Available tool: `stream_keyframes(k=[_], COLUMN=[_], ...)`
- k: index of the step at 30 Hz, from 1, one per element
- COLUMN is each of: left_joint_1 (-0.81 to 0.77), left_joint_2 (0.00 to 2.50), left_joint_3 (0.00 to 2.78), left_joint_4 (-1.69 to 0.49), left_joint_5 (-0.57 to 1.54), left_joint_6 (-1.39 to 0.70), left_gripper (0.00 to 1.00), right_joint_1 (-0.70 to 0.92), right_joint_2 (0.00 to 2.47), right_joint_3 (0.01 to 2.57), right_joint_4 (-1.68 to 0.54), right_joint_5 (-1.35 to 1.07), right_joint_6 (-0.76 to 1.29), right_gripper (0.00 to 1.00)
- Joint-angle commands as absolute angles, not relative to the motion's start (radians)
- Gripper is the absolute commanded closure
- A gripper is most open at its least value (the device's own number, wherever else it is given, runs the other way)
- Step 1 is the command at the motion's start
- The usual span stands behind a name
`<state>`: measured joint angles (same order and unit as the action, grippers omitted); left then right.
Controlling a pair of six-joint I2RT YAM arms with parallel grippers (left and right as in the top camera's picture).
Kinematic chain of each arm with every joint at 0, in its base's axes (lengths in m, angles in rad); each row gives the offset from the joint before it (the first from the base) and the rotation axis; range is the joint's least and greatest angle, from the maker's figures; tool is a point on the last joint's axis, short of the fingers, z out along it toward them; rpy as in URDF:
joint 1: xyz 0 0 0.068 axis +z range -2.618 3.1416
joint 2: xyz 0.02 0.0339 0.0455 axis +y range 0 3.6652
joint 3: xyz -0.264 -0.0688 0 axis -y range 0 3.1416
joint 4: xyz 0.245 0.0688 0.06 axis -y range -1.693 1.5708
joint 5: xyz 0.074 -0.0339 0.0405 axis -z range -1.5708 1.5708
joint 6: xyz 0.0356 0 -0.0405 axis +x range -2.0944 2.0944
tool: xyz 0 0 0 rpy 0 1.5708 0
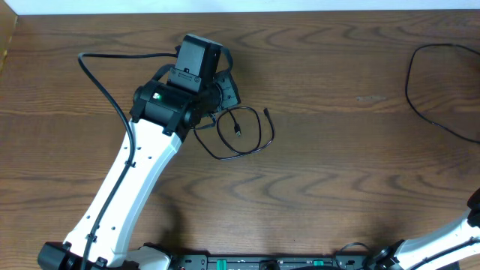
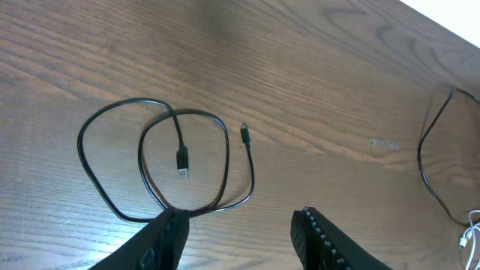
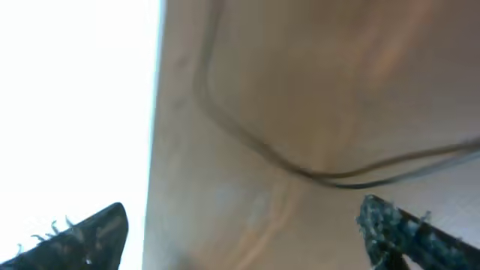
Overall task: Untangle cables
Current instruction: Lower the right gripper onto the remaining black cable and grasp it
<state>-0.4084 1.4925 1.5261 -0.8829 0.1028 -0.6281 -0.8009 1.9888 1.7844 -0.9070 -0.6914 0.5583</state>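
Observation:
A thin black cable lies on the wooden table in two overlapping loops, both tiny plug ends free. In the left wrist view one plug rests inside a loop and the other lies just right of it. My left gripper is open and empty, its fingertips high above the table; it also shows in the overhead view. A small bit of white cable shows at the far right edge. My right gripper is open and empty, above the table near its edge.
A longer black cord curves over the table's far right; it also shows in the left wrist view. A blurred dark cord crosses the right wrist view. The right arm sits at the bottom right corner.

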Motion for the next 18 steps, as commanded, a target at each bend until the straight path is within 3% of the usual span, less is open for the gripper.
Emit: stream_keyframes(k=[1, 9, 18], left_joint_1=[-0.405, -0.349, -0.191], left_joint_2=[1.495, 1.495, 1.495], left_joint_3=[1.528, 1.528, 1.528], left_joint_4=[-0.876, -0.857, -0.929], left_joint_5=[0.104, 0.104, 0.104], left_joint_6=[-0.564, -0.422, -0.37], left_gripper=[0.5, 0.49, 0.46], right_joint_1=[-0.77, -0.553, -0.149], right_joint_2=[1.981, 1.98, 1.982], right_joint_3=[1.784, 1.784, 1.784], right_joint_4=[-0.902, -0.997, -1.018], right_joint_5=[-1.011, -0.963, -0.573], right_joint_6=[0.442, 0.219, 0.208], right_gripper=[0.13, 0.17, 0.16])
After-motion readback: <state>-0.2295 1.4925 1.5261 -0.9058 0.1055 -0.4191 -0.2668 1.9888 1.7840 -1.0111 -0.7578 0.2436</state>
